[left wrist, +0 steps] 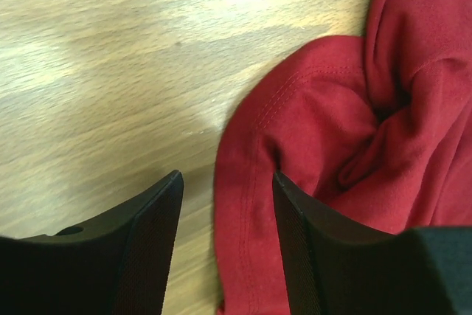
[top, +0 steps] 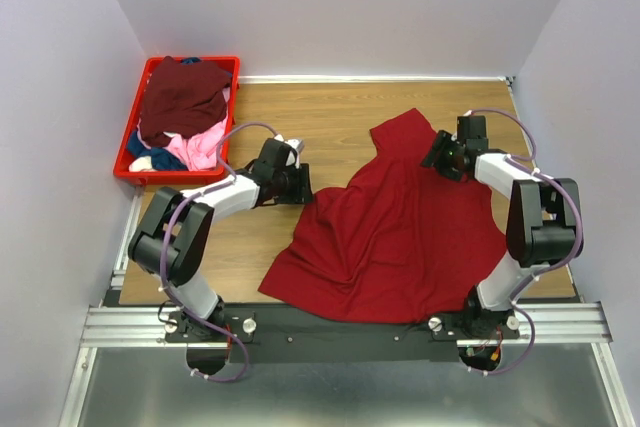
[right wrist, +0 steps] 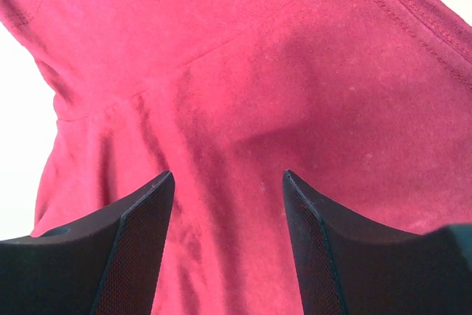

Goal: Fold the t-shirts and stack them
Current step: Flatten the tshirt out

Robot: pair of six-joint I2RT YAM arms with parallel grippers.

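left pincer: spread wide at red t-shirt hem | right pincer: spread wide, facing the cloth

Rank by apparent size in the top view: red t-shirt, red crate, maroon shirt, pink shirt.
1. red t-shirt, spread on the table
2. red crate
3. maroon shirt, inside the crate
4. pink shirt, mostly buried; visible part only
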